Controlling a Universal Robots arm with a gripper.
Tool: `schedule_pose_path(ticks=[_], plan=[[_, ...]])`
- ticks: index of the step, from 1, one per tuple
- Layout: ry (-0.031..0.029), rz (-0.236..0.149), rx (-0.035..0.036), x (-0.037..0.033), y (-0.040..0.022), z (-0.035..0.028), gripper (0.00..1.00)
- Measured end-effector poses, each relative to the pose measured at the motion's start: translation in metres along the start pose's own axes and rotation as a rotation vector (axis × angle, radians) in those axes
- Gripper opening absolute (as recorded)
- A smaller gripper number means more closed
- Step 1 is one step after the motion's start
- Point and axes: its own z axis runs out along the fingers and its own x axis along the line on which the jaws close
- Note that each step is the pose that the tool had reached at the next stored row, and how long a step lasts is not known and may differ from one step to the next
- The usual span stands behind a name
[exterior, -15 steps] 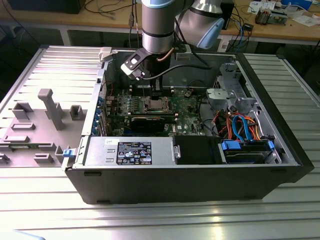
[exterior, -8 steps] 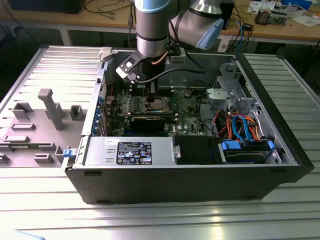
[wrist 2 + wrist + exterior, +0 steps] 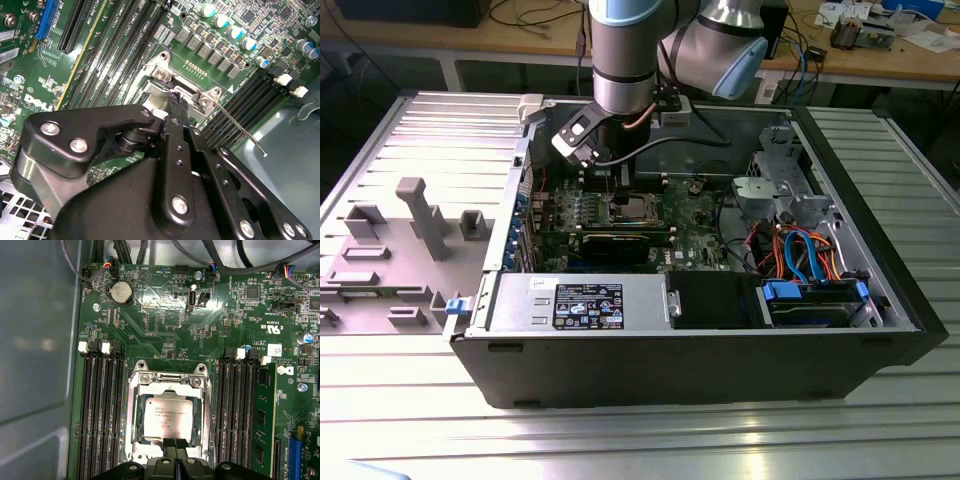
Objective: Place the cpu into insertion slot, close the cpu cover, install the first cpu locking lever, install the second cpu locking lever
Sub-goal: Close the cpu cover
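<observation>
The cpu, a dull silver square, lies in the insertion slot on the green board. The cpu cover, a silver frame, lies flat around it, the chip showing through its cutout. My gripper is shut with nothing between its fingers, its tips at the cover's edge. In the second wrist view the black gripper points down at the socket's metal rim. A thin wire locking lever sticks out free over the memory slots. In the exterior view the arm stands over the socket.
Long black memory slots flank the socket on both sides. The open computer case has tall walls. A power supply sits along the front. A drive cage with orange and blue cables fills the exterior view's right.
</observation>
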Motion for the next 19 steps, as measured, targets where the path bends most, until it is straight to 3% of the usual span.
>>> schedule_pose_path(ticks=[6, 11, 19], plan=[[0.0005, 0.0, -0.0003, 0.0001, -0.0001, 0.0012, 0.11], [0.0003, -0.003, 0.0, 0.0002, -0.0039, 0.0095, 0.11], [0.0, -0.004, 0.0003, 0.0002, -0.0059, 0.0153, 0.11]])
